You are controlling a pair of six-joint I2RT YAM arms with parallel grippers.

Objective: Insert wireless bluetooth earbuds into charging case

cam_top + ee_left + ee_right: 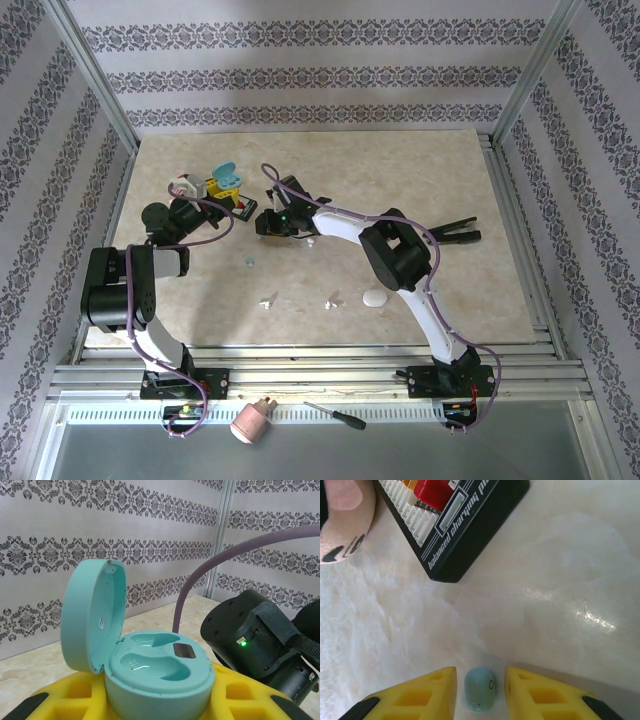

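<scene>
Teal case (155, 677); pale blue-green earbud (480, 688); yellow end effector fingers (420, 697); cream marbled table (545, 580); grey damask walls (150, 510)

I count a blue-green earbud (480, 688) and a second blue-green earbud (249, 261), a white earbud (268, 299) and a second white earbud (331, 300), four in all, plus one blue-green case (160, 677), one white case (374, 297), one black charger board (465, 525) and one screwdriver (335, 416).

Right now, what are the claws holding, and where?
Left claw grips the teal charging case by its base. Right claw straddles a teal earbud, untouched.
</scene>
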